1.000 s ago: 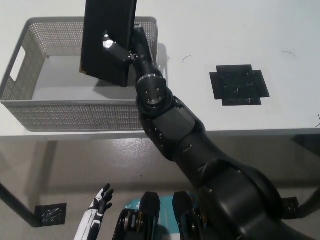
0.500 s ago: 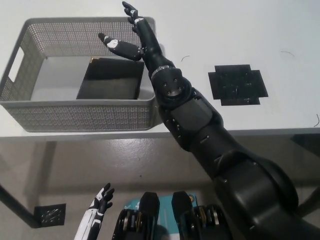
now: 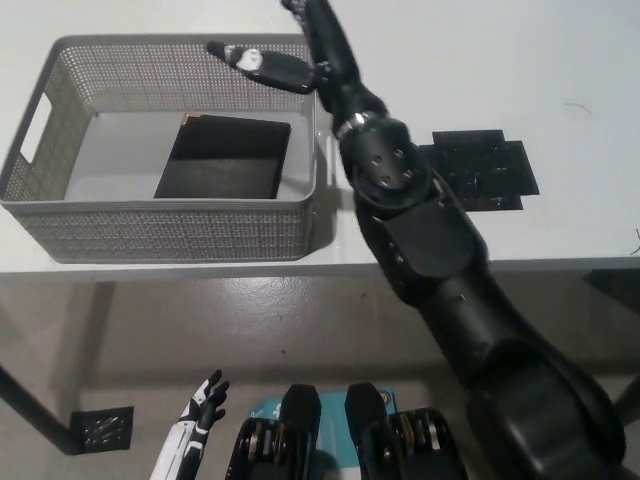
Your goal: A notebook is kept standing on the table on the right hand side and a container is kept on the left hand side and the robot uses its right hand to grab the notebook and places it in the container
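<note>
Fingers (image 3: 240, 56) of our black right hand (image 3: 300, 50) are spread apart and hold nothing: one reaches out to picture left over the far right corner of the container, the rest run up past the top edge of the view, so we see only part of them. From that hand our right arm (image 3: 420, 220) slants down across the table edge toward the bottom right. Below the outstretched finger the black notebook (image 3: 222, 160) lies flat on the floor of the grey mesh container (image 3: 150, 235), in its right half, its right edge close to the container's right wall; nothing touches it. The container stands on the left part of the white table (image 3: 560, 60), and a black cross-shaped marker (image 3: 495, 170) sits on the table to the right of our arm, partly hidden by it. Our white left hand (image 3: 200, 400) hangs low at the lower left, below table level, its dark fingers slightly apart and empty. On the floor near it lies a small black mat (image 3: 100, 428).
</note>
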`<state>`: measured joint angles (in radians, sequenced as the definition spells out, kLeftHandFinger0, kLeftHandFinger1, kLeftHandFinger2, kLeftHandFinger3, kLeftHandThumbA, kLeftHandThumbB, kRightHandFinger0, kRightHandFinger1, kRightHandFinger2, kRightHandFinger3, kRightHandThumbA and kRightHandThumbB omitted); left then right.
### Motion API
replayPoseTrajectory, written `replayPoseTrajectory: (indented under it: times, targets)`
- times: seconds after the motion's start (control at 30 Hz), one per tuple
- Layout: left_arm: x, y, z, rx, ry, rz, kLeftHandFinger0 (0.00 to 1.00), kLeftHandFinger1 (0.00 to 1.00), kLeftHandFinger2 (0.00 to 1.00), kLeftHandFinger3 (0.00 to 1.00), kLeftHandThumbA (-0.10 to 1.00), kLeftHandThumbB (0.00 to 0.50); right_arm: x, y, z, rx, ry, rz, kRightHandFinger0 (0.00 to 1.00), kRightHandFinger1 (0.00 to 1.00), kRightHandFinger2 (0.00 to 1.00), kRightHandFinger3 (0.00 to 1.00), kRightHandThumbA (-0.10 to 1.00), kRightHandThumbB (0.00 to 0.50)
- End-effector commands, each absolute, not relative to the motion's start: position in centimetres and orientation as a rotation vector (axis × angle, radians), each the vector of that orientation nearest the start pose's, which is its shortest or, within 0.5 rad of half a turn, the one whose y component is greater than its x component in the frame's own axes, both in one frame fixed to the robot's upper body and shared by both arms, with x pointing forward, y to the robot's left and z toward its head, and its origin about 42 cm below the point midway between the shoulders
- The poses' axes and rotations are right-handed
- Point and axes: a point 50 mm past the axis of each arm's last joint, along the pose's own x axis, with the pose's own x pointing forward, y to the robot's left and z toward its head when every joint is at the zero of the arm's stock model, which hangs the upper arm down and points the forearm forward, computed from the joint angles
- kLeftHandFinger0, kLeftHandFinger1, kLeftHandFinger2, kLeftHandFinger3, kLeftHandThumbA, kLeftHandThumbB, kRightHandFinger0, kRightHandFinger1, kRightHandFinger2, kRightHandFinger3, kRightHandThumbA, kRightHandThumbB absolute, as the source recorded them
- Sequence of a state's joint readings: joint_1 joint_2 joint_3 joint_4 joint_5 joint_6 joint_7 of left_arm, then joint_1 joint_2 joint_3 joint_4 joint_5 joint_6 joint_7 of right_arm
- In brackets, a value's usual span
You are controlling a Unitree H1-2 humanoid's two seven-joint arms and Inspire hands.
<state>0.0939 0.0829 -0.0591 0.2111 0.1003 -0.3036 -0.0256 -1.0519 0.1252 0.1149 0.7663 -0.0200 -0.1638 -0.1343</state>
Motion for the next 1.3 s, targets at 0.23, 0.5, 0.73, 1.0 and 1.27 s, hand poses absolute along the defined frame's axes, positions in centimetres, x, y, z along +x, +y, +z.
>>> replayPoseTrajectory:
  times: [0.23,0.5,0.73,1.0,1.27]
  targets:
    - [23.2,22.6,3.3,0.165,-0.006,-0.098,1.00,1.00,1.00,1.00,1.00,0.305,29.6,-18.0,38.9,0.112,-1.060,0.167,1.00,1.00,1.00,1.00,1.00,0.329]
    - [24.2,22.3,3.8,0.161,-0.026,-0.098,1.00,1.00,1.00,1.00,1.00,0.298,25.4,-20.1,31.8,0.102,-0.924,0.094,1.00,1.00,1.00,1.00,0.98,0.283]
    - [25.4,22.2,4.5,0.171,-0.046,-0.100,1.00,1.00,1.00,1.00,1.00,0.273,25.9,-21.5,24.4,0.045,-0.672,0.068,1.00,1.00,1.00,1.00,1.00,0.241]
    - [25.8,22.1,4.7,0.179,-0.052,-0.112,1.00,1.00,1.00,1.00,1.00,0.284,26.6,-22.9,17.4,-0.028,-0.374,0.043,1.00,1.00,1.00,1.00,1.00,0.242]
    - [27.0,22.1,5.3,0.175,-0.074,-0.108,1.00,1.00,1.00,1.00,1.00,0.264,28.0,-22.9,11.7,-0.070,-0.164,0.058,1.00,1.00,1.00,1.00,0.94,0.198]
